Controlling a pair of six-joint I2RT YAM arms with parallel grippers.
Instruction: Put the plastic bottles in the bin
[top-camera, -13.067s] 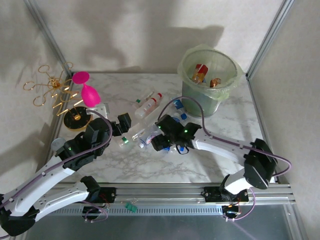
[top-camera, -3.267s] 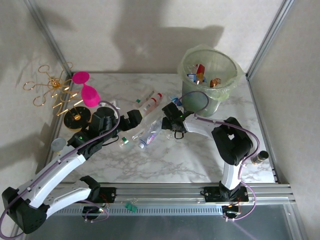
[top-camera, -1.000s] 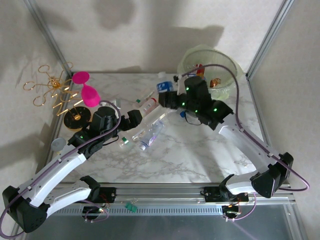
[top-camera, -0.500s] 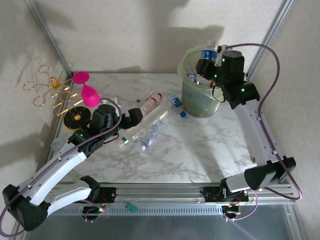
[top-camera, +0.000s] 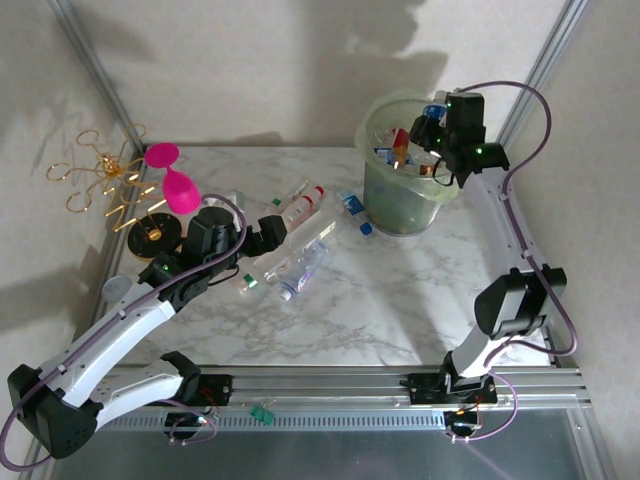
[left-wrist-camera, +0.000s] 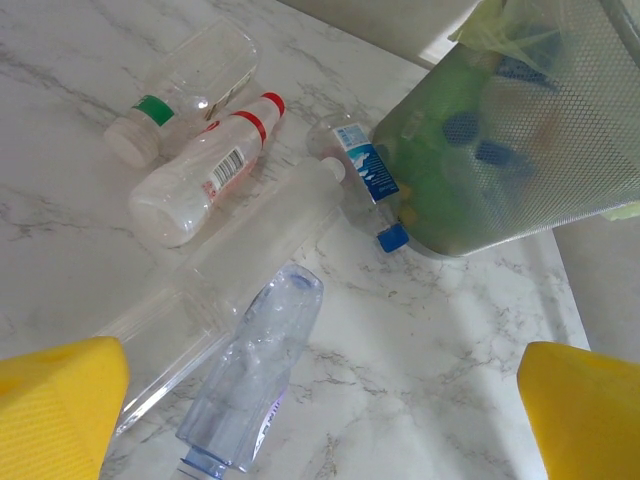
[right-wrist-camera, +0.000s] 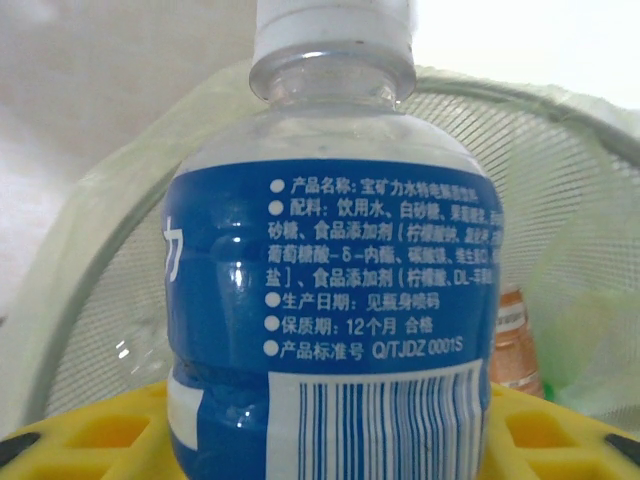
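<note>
My right gripper (top-camera: 440, 125) hangs over the pale-green bin (top-camera: 395, 205), shut on a clear plastic bottle with a blue label (right-wrist-camera: 335, 290) and a white cap, held upright between the yellow fingers (right-wrist-camera: 90, 440). Several bottles lie inside the bin, one of them copper-brown (right-wrist-camera: 512, 340). My left gripper (top-camera: 270, 232) is open well above the table, its yellow pads (left-wrist-camera: 50, 400) wide apart. Below it lie a crumpled clear bottle (left-wrist-camera: 255, 375), a long clear one (left-wrist-camera: 230, 270), a red-capped white bottle (left-wrist-camera: 205, 175), a green-capped bottle (left-wrist-camera: 175, 95) and a small blue-labelled bottle (left-wrist-camera: 355, 165) against the bin (left-wrist-camera: 510, 130).
A pink goblet (top-camera: 175, 185) and a gold wire stand (top-camera: 110, 180) stand at the back left on the marble table (top-camera: 400, 300). The small bottle's blue cap (top-camera: 367, 228) lies by the bin's foot. Metal frame posts rise at both back corners.
My right arm has carried the blue-labelled bottle from the middle of the table up and right, to above the bin. The left arm has barely moved.
</note>
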